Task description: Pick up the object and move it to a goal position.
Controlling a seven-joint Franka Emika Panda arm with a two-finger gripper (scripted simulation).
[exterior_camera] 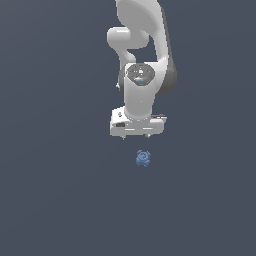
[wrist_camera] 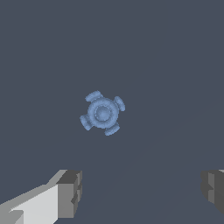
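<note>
The object is a small blue knobbly item lying on the dark grey floor, just below the white gripper in the exterior view. In the wrist view the object shows as a round hub with several short lobes around it. The gripper is open and empty, its two grey fingertips wide apart. The object lies apart from the fingers, not between them. The gripper hangs above the floor, pointing down.
The white arm rises from the gripper toward the top of the exterior view. A plain dark grey floor surrounds the object.
</note>
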